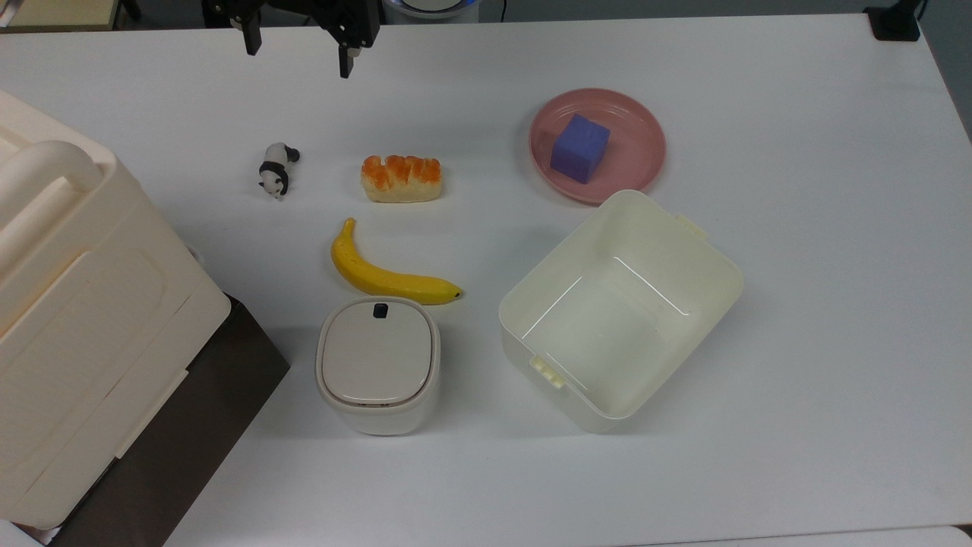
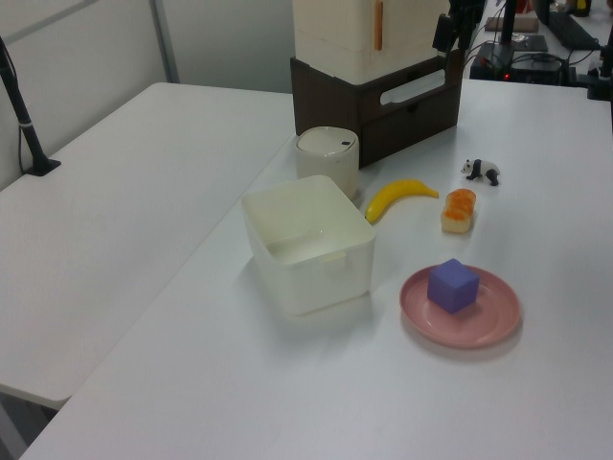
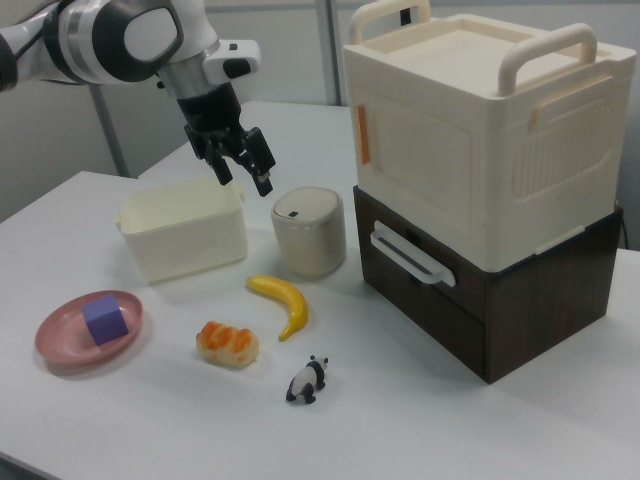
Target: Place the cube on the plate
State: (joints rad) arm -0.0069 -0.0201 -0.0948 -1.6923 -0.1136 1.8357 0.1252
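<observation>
Top view, all relative to the pink plate (image 1: 642, 129): claw (image 1: 299, 53) far to the plate's left by the surface's (image 1: 797, 266) back edge, fingers spread wide, holding nothing. Panda figurine (image 1: 276, 169), bread roll (image 1: 401, 178), banana (image 1: 387, 273) also left of the plate. Purple-blue cube (image 1: 580, 148) sits on the plate. Cream tub (image 1: 619, 311) just below the plate.

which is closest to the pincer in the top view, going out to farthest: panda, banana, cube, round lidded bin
1. Panda, just below the pincer, toward the top view's left.
2. Banana, further down.
3. Cube, on the pink plate at the top view's right.
4. Round lidded bin, lowest.
</observation>
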